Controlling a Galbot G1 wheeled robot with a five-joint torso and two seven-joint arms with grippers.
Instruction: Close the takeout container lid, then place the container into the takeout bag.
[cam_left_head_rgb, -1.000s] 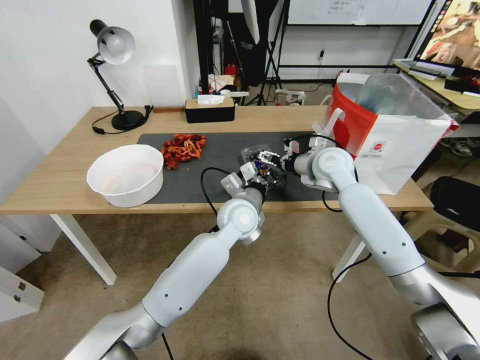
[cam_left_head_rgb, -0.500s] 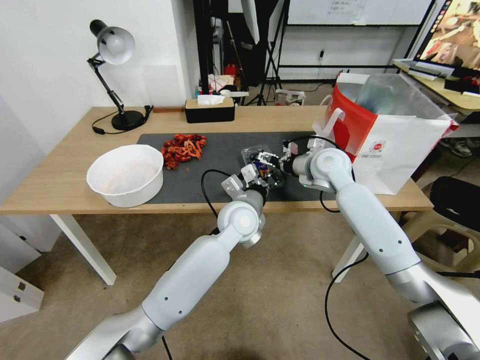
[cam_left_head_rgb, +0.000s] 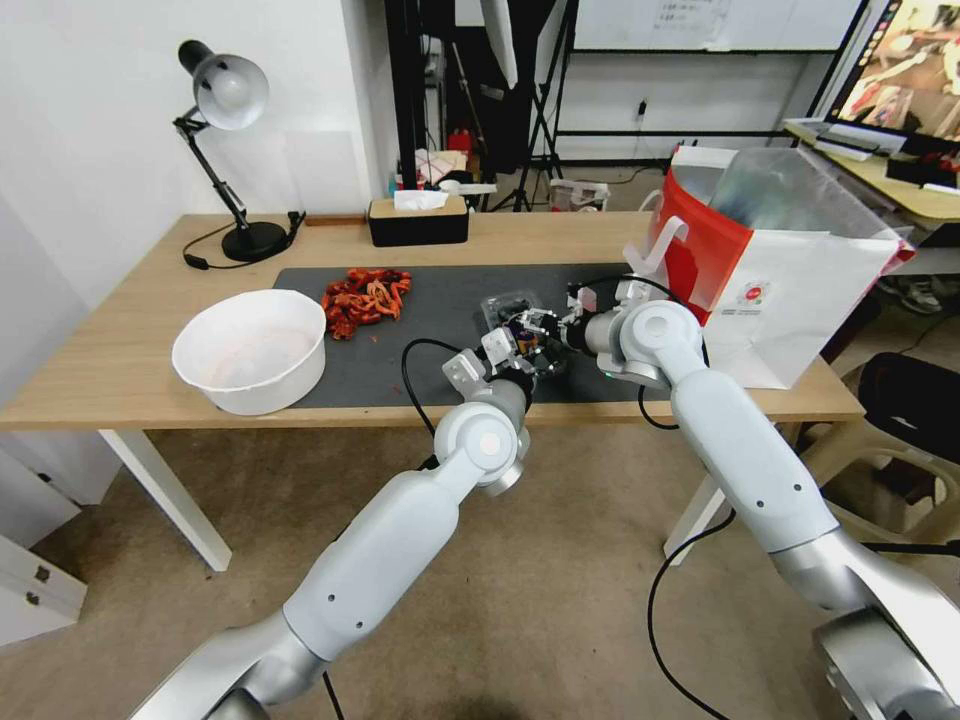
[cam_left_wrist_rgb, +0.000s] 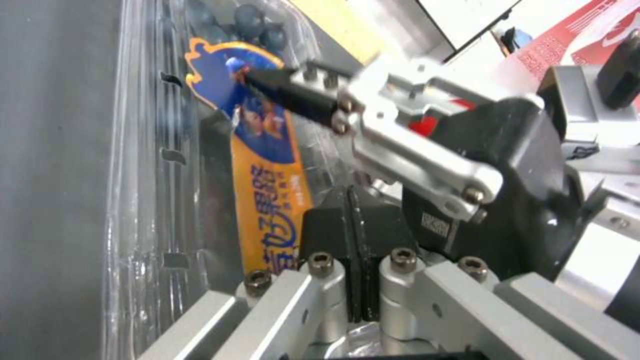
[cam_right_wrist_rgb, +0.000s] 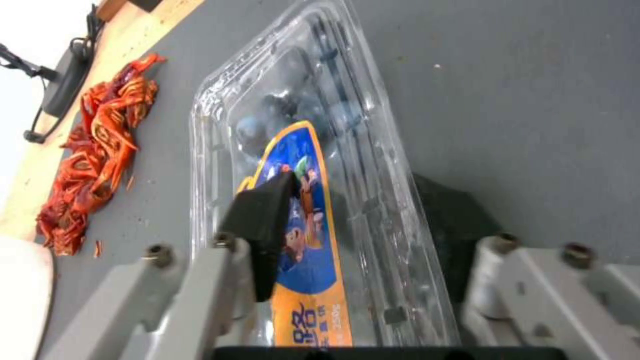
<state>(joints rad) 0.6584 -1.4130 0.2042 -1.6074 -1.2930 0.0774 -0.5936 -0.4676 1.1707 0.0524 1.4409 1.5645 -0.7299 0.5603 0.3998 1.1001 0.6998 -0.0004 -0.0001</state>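
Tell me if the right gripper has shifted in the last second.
Yes, slightly: the right gripper, one finger on the lid, has edged toward the robot's left, away from the takeout bag, which stayed put.

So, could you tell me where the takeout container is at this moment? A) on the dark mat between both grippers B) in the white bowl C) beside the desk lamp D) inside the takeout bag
A: the takeout container lies on the dark mat, with the left gripper and right gripper both at it, while the takeout bag stands apart to the right.
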